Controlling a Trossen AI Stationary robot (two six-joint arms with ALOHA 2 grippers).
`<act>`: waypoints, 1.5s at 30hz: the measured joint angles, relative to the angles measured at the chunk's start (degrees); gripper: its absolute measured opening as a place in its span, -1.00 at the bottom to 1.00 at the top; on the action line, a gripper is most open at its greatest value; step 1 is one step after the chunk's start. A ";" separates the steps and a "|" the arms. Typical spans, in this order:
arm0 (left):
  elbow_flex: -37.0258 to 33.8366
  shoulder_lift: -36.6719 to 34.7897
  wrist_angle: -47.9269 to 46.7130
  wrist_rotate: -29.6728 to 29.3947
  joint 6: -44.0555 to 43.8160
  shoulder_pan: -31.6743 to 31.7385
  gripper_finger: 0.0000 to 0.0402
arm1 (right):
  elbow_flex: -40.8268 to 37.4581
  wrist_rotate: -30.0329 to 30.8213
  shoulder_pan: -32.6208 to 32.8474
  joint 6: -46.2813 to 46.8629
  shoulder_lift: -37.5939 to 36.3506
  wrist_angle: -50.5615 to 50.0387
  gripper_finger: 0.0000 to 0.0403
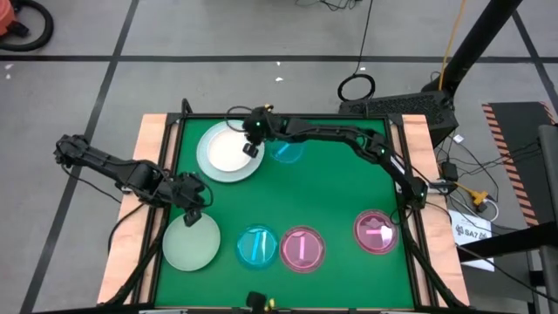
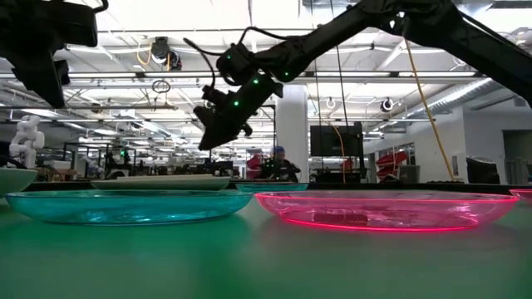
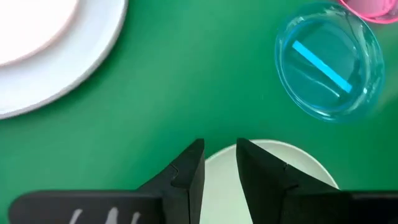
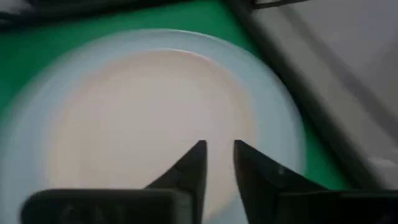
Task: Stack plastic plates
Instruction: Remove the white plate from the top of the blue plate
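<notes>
green table mat (image 1: 331,201) with wooden side boards (image 1: 150,148), cables (image 1: 466,187) on the grey floor (image 1: 261,35)

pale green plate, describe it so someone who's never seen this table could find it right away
On the green table, look at the near row of plates. The pale green plate sits at its left end, just under the left gripper. It is the only matte, opaque one there; the cyan plate beside it is smaller and translucent.
</notes>
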 joint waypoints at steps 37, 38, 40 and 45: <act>0.00 -0.02 -2.66 -7.66 3.29 -0.02 -0.51 | 1.19 2.55 1.08 25.74 0.61 -10.65 -0.37; 0.00 -0.02 -2.66 -7.66 3.22 -0.02 -0.51 | 1.18 3.43 1.35 27.62 0.68 -11.60 -0.37; 0.00 0.00 -2.66 -7.66 3.34 -0.02 -0.51 | 1.17 2.60 1.61 30.13 0.68 -12.29 -0.38; 0.00 0.00 -2.67 -7.66 4.85 -0.02 -0.51 | 1.18 1.66 2.21 34.45 0.90 -13.63 -0.38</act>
